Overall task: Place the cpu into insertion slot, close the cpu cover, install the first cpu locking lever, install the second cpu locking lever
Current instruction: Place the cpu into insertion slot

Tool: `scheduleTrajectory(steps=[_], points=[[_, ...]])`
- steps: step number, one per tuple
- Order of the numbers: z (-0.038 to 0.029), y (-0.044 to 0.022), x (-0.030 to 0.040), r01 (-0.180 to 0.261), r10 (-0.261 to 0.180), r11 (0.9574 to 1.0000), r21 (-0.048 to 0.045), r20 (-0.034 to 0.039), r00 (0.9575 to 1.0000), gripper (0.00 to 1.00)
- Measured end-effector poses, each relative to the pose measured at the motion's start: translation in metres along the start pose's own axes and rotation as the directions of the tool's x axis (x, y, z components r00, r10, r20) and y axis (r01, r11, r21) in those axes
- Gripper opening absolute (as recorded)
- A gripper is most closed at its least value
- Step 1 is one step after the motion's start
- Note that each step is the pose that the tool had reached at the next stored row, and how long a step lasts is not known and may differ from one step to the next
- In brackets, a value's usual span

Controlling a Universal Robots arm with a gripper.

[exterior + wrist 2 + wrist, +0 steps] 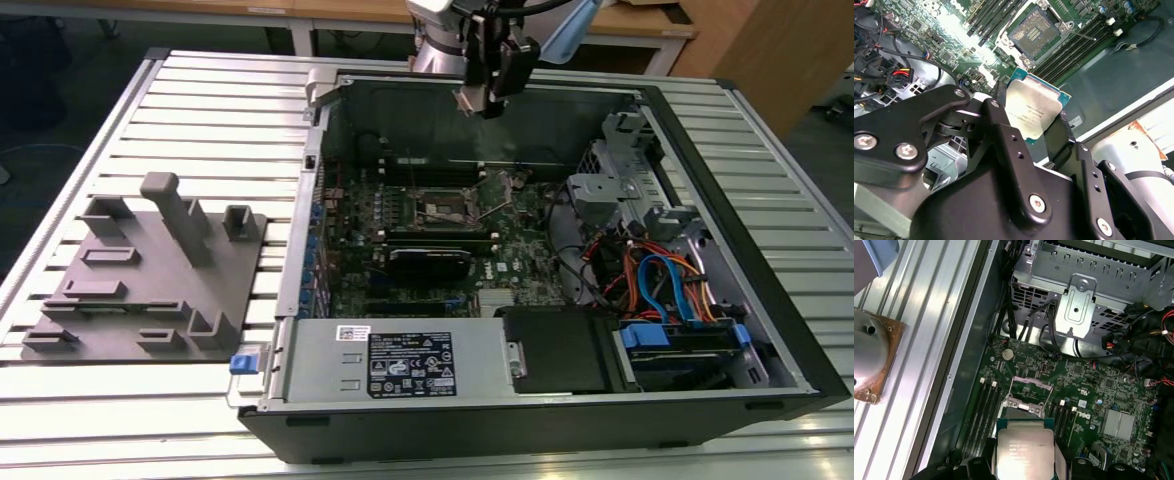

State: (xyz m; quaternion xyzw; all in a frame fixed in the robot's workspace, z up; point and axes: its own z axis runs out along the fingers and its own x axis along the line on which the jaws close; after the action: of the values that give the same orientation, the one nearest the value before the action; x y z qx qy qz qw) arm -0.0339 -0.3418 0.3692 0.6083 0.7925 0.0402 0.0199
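**Gripper state.** The gripper [1029, 119] is closed on the cpu [1031, 111]. In both wrist views the chip is clamped by two opposite edges between the black fingers [1060, 135], with its silver-grey metal top facing the cameras and its green substrate edge showing past the lid.

**Position of the cpu.** The cpu is held in the air, clear of the motherboard [400, 225] and not seated. In the exterior view the gripper is located at 12 o'clock from the insertion slot [447, 207], over the far wall of the open computer case [787, 340].

**Insertion slot.** In the second wrist view the slot is seen beyond the held chip, its dark centre uncovered inside a metal-edged frame. Long black memory slots [1071, 50] are set along both sides of it.

**Surroundings, exterior view.** The case is laid on its side on the slatted metal bench [200, 100]. The power supply [387, 360] is located at 6 o'clock from the slot and the drive cage [607, 190] at 3 o'clock. A grey fixture plate [147, 270] is placed on the bench at 9 o'clock from the case.
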Motion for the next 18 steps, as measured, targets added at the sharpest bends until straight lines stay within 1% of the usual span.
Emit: scheduleTrajectory(steps=[3,5,8,9,18], points=[[0.0001,0.0,0.0,-0.004,0.004,1.0,0.0,0.0004,1.0,0.54],[0.0005,0.0,0.0,-0.033,0.033,0.9995,-0.0008,0.0028,0.9995,0.54],[0.0014,-0.0002,0.0,-0.086,0.086,0.9963,-0.0019,0.0075,0.9963,0.54],[0.0016,-0.0005,0.0001,-0.096,0.096,0.9954,-0.0021,0.0084,0.9953,0.54],[0.0037,-0.0046,0.0011,-0.16,0.16,0.9871,-0.0038,0.0139,0.987,0.54]])
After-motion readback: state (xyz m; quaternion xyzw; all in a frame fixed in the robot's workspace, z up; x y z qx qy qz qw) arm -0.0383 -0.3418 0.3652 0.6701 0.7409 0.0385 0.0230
